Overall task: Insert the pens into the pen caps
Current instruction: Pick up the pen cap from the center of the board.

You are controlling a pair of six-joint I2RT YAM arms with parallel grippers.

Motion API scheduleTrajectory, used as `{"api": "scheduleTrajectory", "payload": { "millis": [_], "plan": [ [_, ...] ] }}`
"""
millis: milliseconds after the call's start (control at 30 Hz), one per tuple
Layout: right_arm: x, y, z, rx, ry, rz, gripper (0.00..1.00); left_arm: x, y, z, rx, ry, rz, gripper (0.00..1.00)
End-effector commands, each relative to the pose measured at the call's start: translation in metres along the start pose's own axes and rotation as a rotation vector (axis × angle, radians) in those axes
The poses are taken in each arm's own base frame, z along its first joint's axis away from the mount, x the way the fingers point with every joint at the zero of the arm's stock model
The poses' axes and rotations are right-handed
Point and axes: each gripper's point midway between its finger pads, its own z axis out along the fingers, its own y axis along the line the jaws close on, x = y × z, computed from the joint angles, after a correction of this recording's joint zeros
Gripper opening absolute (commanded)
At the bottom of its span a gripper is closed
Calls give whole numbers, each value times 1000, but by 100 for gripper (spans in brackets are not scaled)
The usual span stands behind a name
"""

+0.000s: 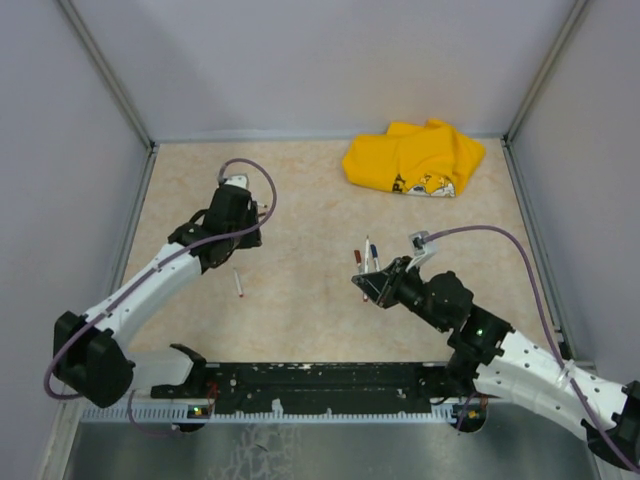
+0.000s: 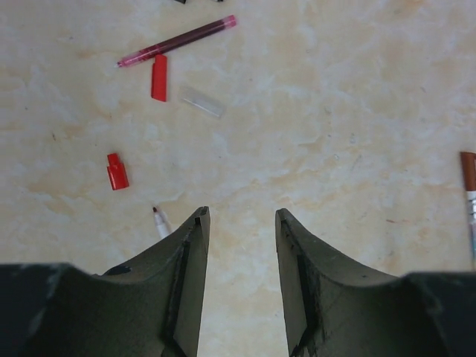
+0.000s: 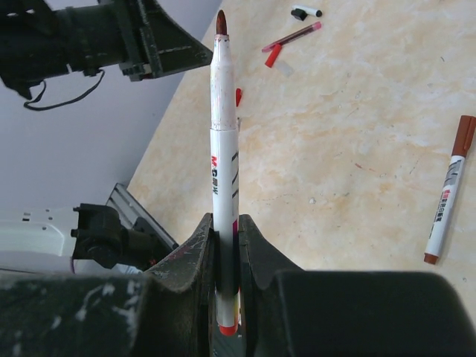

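Pinched in the right claw (image 3: 225, 223), fingers pressed onto the lower barrel: a white pen (image 3: 224, 149). Long axis crosswise to the fingers, bare dark-red tip pointing toward the far side of the table, red butt end down between the fingers. Left claw (image 2: 242, 216) spread, nothing between the fingers, poised over the table (image 2: 357, 111).

Ahead of that claw, flat on the surface: a thin red pen (image 2: 177, 42) lying slantwise, a red cap (image 2: 158, 77) just below it, a clear cap (image 2: 201, 101) beside that, and a small red cap (image 2: 117, 171) nearer and apart. Bare pen tip (image 2: 161, 222) poking out beside the left finger, barrel hidden.

Surface beige with a marbled stone pattern. Pale grey walls (image 1: 300, 60) on three sides, black rail (image 1: 320, 380) along the near edge, yellow cloth (image 1: 415, 158) crumpled in the far right corner, well apart from both claws.

Seen only from above: the cloth, and the full length of the loose pen (image 1: 238, 283) lying roughly near-to-far, just nearer than the left arm's wrist. Seen from the right wrist: print on the held barrel, plus a brown-capped pen (image 3: 446, 193) flat on the table to the right, cap end farther off. At the right edge of the left wrist view: a brown-ended pen (image 2: 468, 201), cut off by the frame.
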Motion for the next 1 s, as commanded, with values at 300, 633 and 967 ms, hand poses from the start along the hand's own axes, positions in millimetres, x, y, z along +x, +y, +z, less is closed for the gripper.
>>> {"api": "scheduleTrajectory", "payload": {
  "millis": [300,633,967],
  "plan": [
    [-20,12,-13,-24,-50,-17,0,-8,37,89,-46,163,87,43],
    [-20,10,-15,-17,-56,-17,0,-7,66,122,-40,268,71,41],
    [-20,12,-12,-19,-53,-21,0,7,78,148,-26,360,72,38]
  ]
}}
